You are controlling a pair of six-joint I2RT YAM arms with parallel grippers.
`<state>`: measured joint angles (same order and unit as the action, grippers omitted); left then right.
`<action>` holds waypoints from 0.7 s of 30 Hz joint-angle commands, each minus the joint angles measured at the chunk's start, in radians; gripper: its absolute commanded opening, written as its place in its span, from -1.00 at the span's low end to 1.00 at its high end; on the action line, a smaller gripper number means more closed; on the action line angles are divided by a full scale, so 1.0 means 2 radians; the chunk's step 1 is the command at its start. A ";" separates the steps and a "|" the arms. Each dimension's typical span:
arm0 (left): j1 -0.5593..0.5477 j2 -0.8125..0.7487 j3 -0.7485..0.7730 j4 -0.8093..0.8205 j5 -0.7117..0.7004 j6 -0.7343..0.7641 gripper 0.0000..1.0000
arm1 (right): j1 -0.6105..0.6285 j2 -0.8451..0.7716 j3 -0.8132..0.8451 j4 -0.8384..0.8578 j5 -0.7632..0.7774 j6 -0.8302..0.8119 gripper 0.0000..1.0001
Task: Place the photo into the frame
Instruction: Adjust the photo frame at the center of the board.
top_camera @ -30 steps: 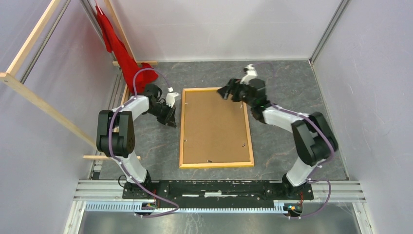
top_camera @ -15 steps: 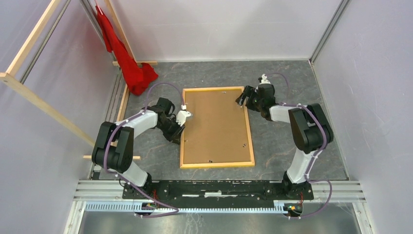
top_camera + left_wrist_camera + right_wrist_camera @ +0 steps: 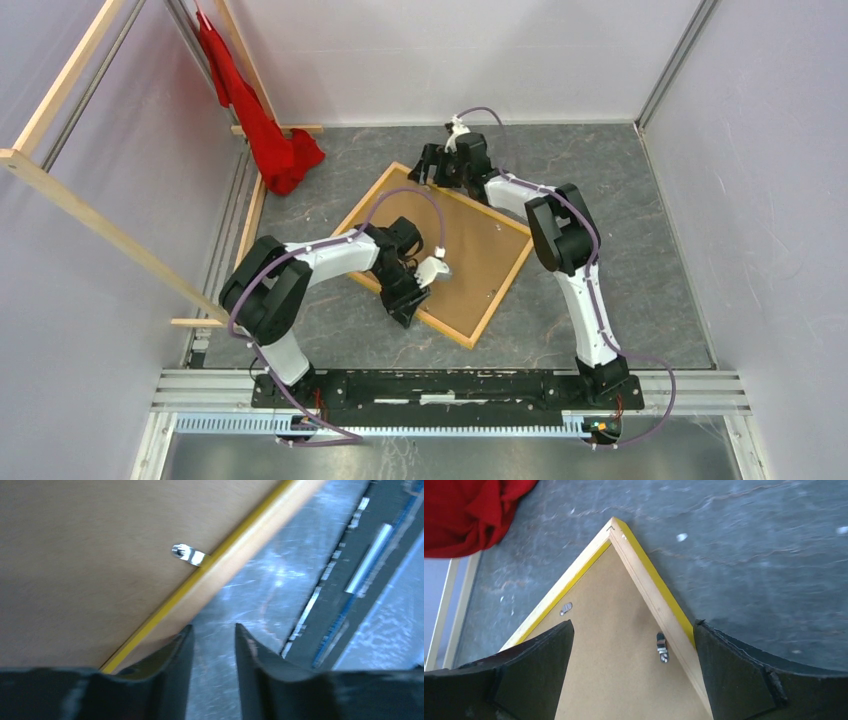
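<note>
The frame point(image 3: 503, 287) lies back up and askew on the grey table, with natural wood rails and a yellow edge. The brown backing board point(image 3: 470, 250) fills it. The photo is hidden. My left gripper point(image 3: 405, 303) is low at the frame's near-left rail. In the left wrist view its jaws point(image 3: 212, 630) stand slightly apart with nothing between them, and the left finger is against the rail point(image 3: 235, 555). My right gripper point(image 3: 432, 172) is wide open above the far corner. In the right wrist view point(image 3: 634, 625) its fingers straddle that corner point(image 3: 644, 595).
Small metal tabs point(image 3: 662, 647) point(image 3: 187, 554) stick out from the rails over the board. A red cloth point(image 3: 270, 140) hangs at the back left. Wooden strips point(image 3: 60, 190) lean along the left wall. The arms' base rail point(image 3: 450, 385) runs along the near edge.
The frame has turned from square to the table to lying at an angle. My left gripper moved right and nearer along its rail. My right gripper swung left to the far corner.
</note>
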<state>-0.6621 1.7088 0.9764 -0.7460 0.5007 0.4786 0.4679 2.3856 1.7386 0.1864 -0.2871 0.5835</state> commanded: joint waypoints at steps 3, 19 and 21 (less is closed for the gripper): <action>-0.010 -0.001 0.029 -0.010 -0.013 0.050 0.21 | -0.026 -0.098 -0.077 -0.020 -0.046 0.020 0.96; 0.207 -0.001 0.233 -0.082 -0.059 0.103 0.33 | -0.108 -0.489 -0.459 -0.059 0.103 -0.023 0.96; 0.254 0.036 0.260 -0.045 -0.081 0.063 0.11 | -0.115 -0.533 -0.517 -0.052 0.100 -0.016 0.96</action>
<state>-0.2920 1.6630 1.4014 -0.9596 0.4507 0.7090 0.2626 1.4235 0.8902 0.0902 -0.1406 0.5285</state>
